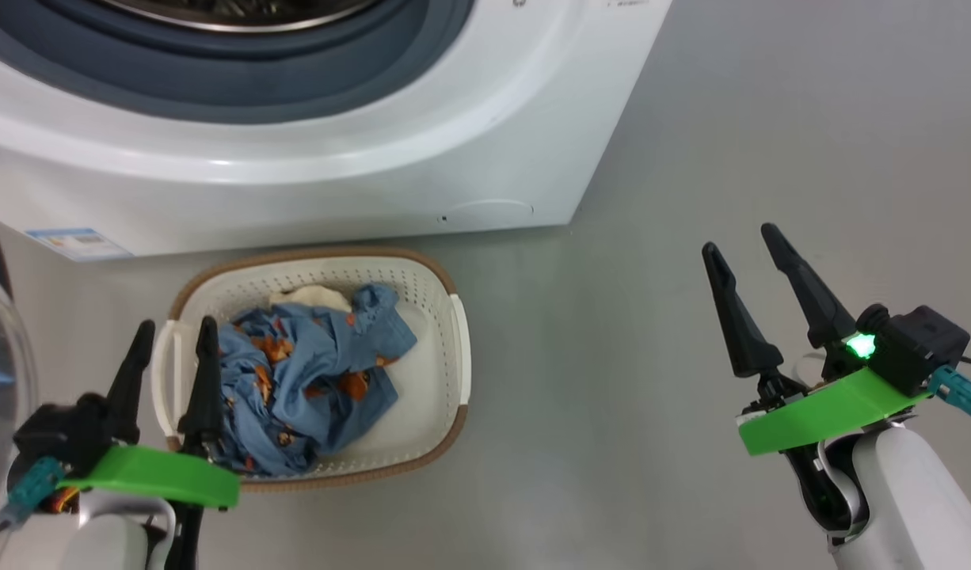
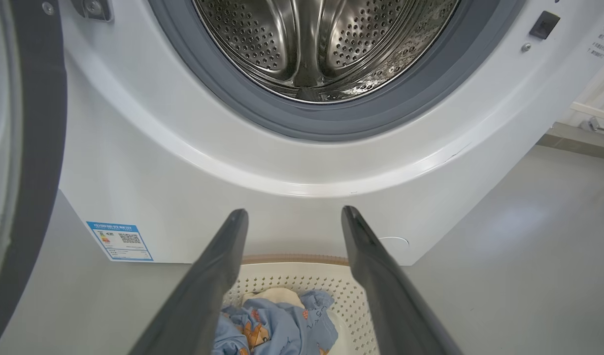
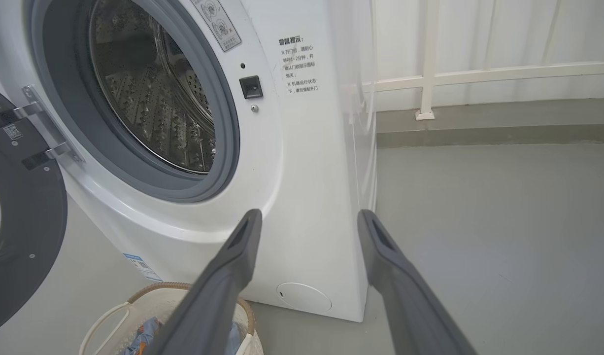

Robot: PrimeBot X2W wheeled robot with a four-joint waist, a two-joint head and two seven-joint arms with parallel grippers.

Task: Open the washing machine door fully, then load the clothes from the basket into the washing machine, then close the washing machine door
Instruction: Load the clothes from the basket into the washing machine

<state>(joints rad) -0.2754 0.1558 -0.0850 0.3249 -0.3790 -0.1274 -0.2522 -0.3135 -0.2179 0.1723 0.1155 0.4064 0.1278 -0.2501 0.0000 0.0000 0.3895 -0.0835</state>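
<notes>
Clothes point(image 1: 311, 372) lay heaped in the basket point(image 1: 311, 255) on the smooth grey floor point(image 1: 691, 158), just before the washing machine point(image 1: 295, 190) — its door point(image 3: 26, 246) stood open at the left. My left end effector point(image 1: 177, 321) hung over the basket's left rim, my right end effector point(image 1: 739, 236) above the floor well to the right — both spread wide, empty. White railing point(image 3: 479, 79) stood beyond.

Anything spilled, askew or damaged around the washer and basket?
Nothing stands out. The washing machine door hangs open, the drum looks empty, the clothes lie crumpled inside the basket, none on the floor.
</notes>
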